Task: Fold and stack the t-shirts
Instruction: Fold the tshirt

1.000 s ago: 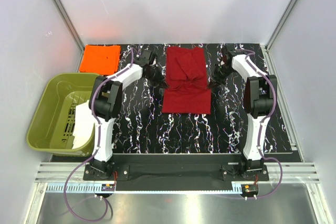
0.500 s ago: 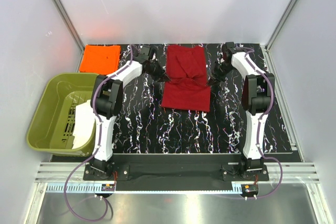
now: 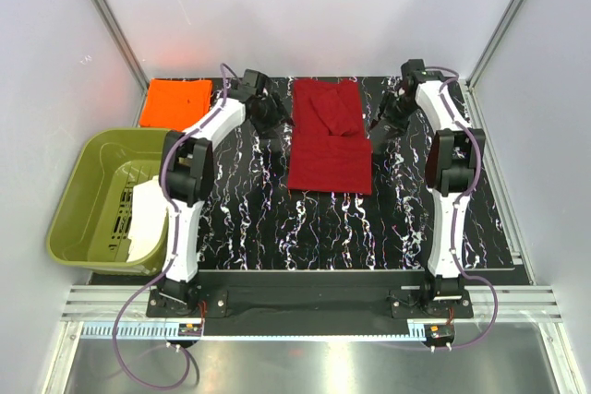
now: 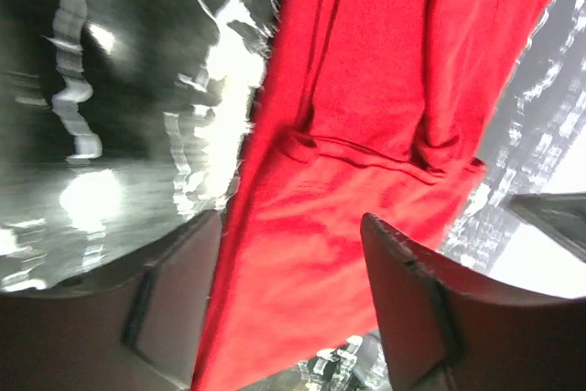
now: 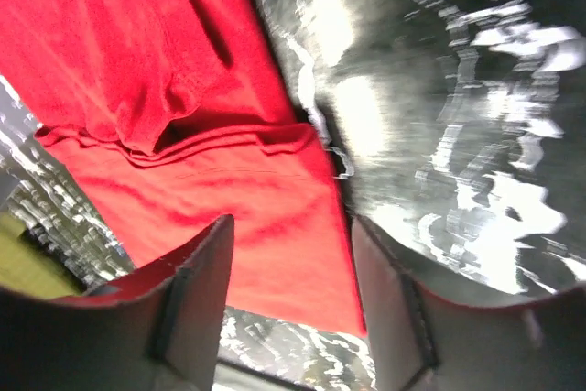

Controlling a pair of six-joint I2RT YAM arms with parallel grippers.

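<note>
Crimson t-shirt (image 3: 330,149), orange t-shirt (image 3: 175,103)

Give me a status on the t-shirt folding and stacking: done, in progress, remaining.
Done: the orange t-shirt lies folded at the far left corner of the table. In hand: the red t-shirt lies as a long rectangle with cloth folded onto its far half. The left gripper and right gripper flank it, open and empty. Left: finish folding the red t-shirt, then stack the two, which lie apart.

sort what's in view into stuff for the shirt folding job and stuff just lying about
For the job: red t-shirt, centre; orange t-shirt, far left.
Just lying about: olive tub; white item in it.
</note>
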